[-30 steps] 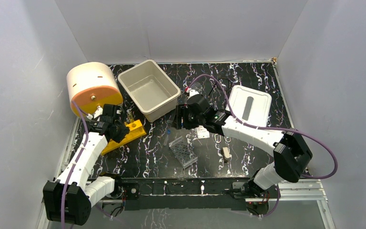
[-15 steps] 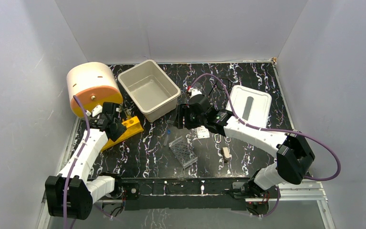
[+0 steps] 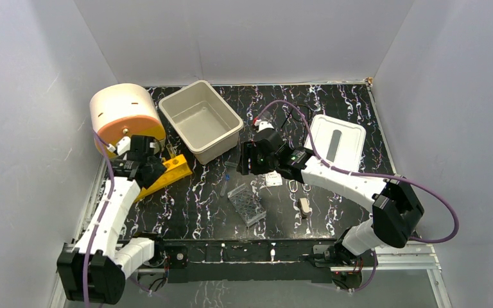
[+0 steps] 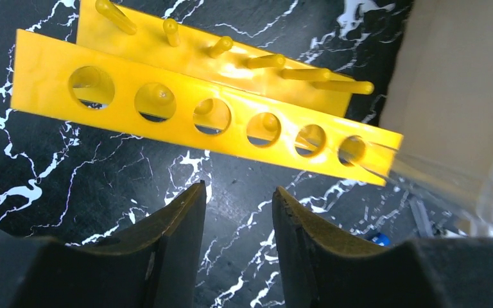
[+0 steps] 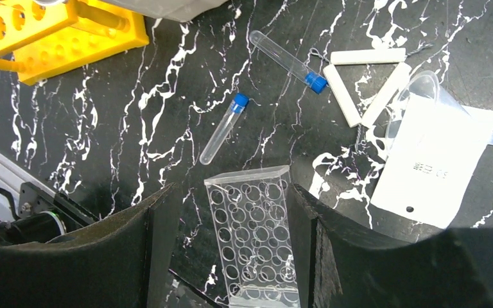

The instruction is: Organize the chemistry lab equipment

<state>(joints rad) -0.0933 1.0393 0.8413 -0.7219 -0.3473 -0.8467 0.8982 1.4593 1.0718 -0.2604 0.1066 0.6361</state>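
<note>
Yellow rack [image 4: 199, 115] ends beside tub [image 4: 449, 83] — left fingers [image 4: 173, 250] parted over bare tabletop [image 4: 70, 192].

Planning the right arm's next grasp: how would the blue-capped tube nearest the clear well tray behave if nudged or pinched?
The tube lies flat, a smooth round cylinder, so a sideways nudge would probably roll it. Its glossy clear wall looks slippery and might squirt from a pinch. It appears empty, so likely light; glass or plastic, I cannot tell.
</note>
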